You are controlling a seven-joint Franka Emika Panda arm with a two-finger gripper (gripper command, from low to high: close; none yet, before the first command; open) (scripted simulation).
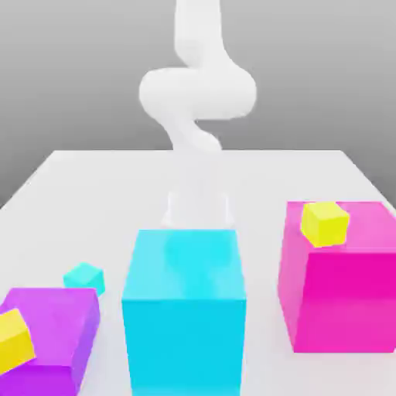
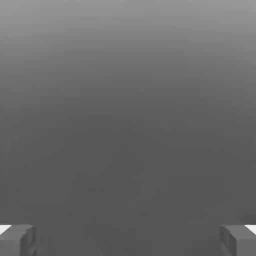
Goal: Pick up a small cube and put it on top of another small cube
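Observation:
A small turquoise cube [image 1: 83, 276] rests on the white table [image 1: 93, 186] towards the exterior view's left, just behind a big purple block [image 1: 58, 329]. The white arm comes down in the middle, and a white shape is partly hidden behind a big cyan block [image 1: 186, 309]. In the hand view my gripper [image 2: 128, 240] is open. Its two grey fingertips [image 2: 17, 240] stand far apart, with nothing between them but plain grey background.
A big pink block [image 1: 340, 286] stands at the exterior view's right with a small yellow cube [image 1: 325, 223] on top. Another small yellow cube [image 1: 14, 340] lies on the purple block. The big cyan block stands in the front middle.

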